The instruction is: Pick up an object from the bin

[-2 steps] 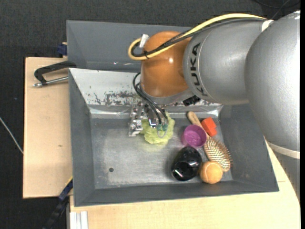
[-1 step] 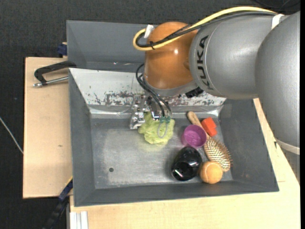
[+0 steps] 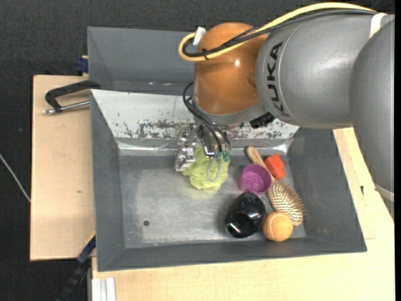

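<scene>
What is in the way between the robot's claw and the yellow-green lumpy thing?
Nothing visible. The gripper is right over the yellow-green lumpy thing near the bin's back wall. The purple cup, black lump and hairbrush lie off to one side.

From my seat the arm [image 3: 326, 55] runs off the right edge of the frame. Together with its orange cover [image 3: 225, 68] it hides the middle and right of the bin's [image 3: 113, 187] back wall. The gripper [image 3: 202, 150] covers the top of the green lump [image 3: 203, 174] at centre, so I cannot tell what that lump is. Just right, the purple cup [image 3: 254, 179] and red piece [image 3: 274, 165] hide part of the brush [image 3: 287, 204] handle, and the orange ball [image 3: 277, 226] hides its lower end. The black thing [image 3: 244, 215] I cannot name. A dark dot [image 3: 146, 223] at lower left is too small to tell.
</scene>
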### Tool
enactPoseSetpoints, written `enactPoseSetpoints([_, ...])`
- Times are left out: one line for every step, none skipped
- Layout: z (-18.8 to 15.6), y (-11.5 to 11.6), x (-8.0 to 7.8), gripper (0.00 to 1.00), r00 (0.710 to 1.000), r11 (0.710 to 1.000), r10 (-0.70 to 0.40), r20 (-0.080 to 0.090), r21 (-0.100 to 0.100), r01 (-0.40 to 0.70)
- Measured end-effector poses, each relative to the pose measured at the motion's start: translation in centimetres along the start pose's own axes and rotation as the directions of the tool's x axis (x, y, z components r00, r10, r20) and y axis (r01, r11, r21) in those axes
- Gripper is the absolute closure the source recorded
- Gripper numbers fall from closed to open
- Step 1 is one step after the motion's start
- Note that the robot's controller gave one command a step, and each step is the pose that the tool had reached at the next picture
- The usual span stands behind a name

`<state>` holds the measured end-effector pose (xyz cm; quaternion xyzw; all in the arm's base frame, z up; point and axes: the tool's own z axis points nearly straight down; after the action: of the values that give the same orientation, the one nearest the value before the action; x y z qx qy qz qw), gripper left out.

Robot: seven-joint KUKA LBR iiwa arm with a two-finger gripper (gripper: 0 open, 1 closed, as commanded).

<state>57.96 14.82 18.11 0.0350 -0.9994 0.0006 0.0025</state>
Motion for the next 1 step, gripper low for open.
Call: enactPoseSetpoints([0.16,-4.41,0.45,1.0,1.0,1.0,-0.017,0.012,-0.004,0.017])
